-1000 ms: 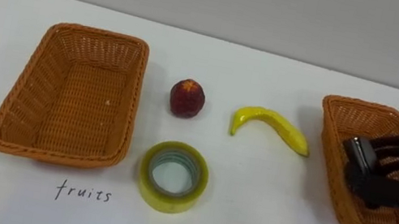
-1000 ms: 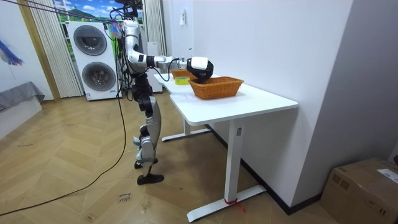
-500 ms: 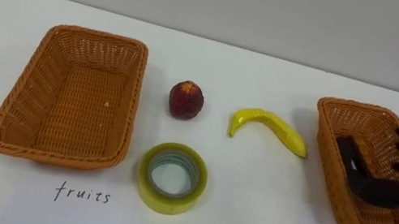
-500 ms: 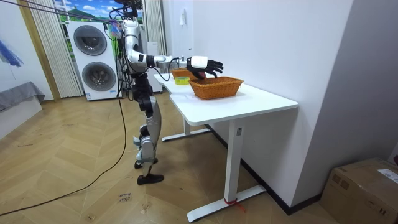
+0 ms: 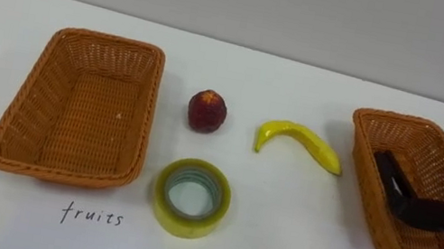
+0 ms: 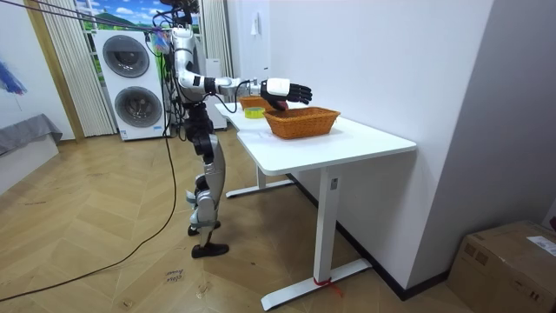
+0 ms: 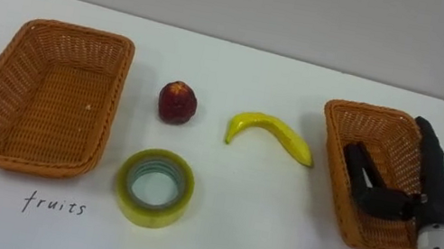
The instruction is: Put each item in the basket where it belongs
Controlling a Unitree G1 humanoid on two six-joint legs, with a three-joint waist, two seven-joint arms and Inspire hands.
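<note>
While the robot stands at the left long side of the white tabletop (image 5: 276,235) in the room view, its right arm reaches out level over the nearer basket. And from the head camera, there's the right hand (image 5: 435,214) at the right edge of the frame, hovering in the right basket (image 5: 366,159), fingers spread straight and thumb held apart, gripping nothing. What lies under the palm, I cannot tell. Over to the middle of the frame: the red fruit (image 5: 207,109) sits on the tabletop just right of the left basket (image 5: 19,107), and the banana (image 5: 300,141) lies between that fruit and the right basket, its tip near the basket's wall. Below them, lower centre, the yellow tape roll (image 5: 192,196) lies flat, beside the left basket's near corner.
</note>
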